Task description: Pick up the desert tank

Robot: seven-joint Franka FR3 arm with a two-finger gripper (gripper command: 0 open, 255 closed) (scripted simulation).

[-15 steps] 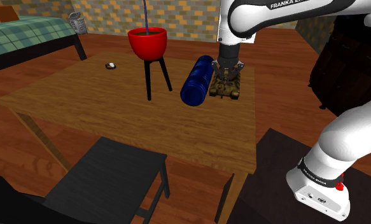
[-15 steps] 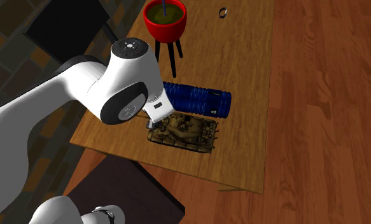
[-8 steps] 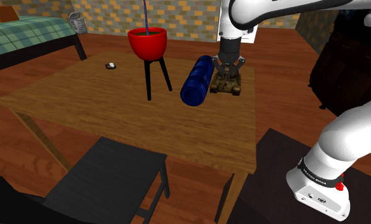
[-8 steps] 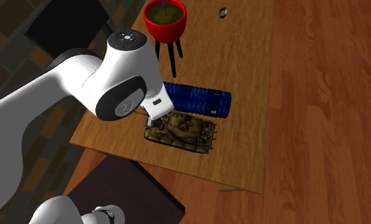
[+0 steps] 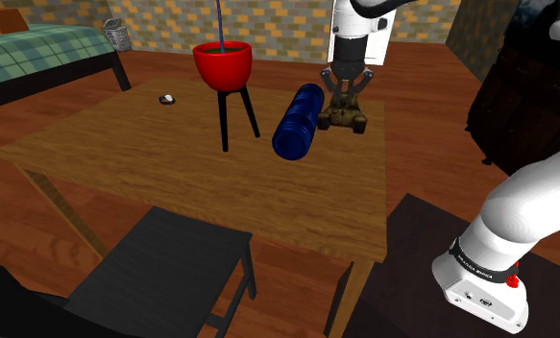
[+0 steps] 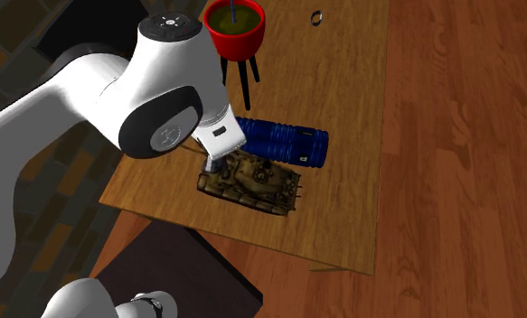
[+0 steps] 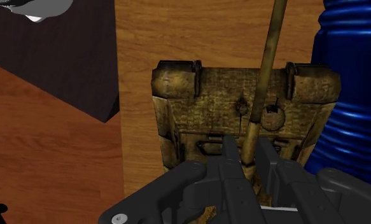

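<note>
As the wrist view shows, gripper (image 7: 248, 150) clasps tank (image 7: 203, 102); shoulder view shows it off the table (image 5: 172, 163).

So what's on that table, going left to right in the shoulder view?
small pale object → red pot on black legs → blue ribbed cylinder → sand-coloured tank

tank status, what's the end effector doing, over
End effector shut on the tank, at the base of its gun. Tank looks just clear of the table. Blue ribbed cylinder close alongside it.
</note>
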